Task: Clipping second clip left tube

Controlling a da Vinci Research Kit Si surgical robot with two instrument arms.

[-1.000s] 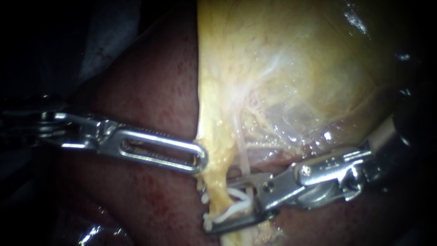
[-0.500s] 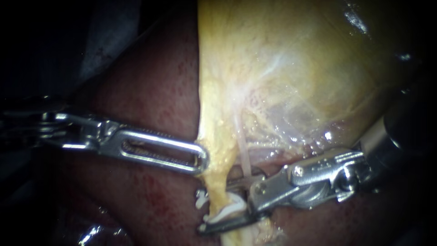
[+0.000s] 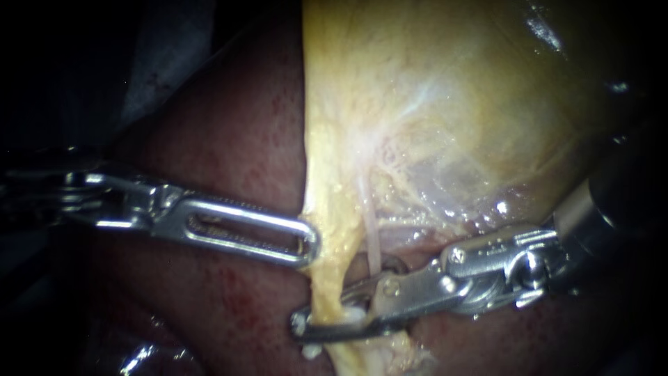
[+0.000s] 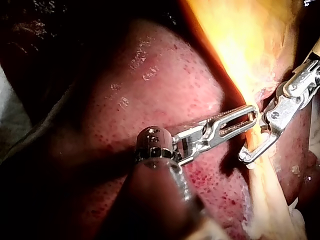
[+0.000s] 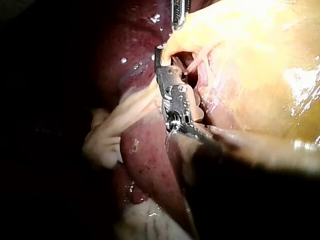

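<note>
**Left instrument** [image 3: 309, 244]: bright steel. Long narrow jaws w/ rounded tip & a lengthwise slot, fine ridges along the slot's inner edge. Behind them stepped hinge links, then a round collar w/ small holes (left wrist view), then a dark shaft.

**Right instrument** [image 3: 327, 310]: steel, stubbier. Thin jaws, the lower ending in a small knob. Round pivot screws at hinge & wrist, small stamped marks on the flat link. Pale grey band, then a dark shaft.

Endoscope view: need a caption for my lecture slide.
Right instrument clamps its jaws on the left tube; left instrument meets the yellow tissue above it.
</note>
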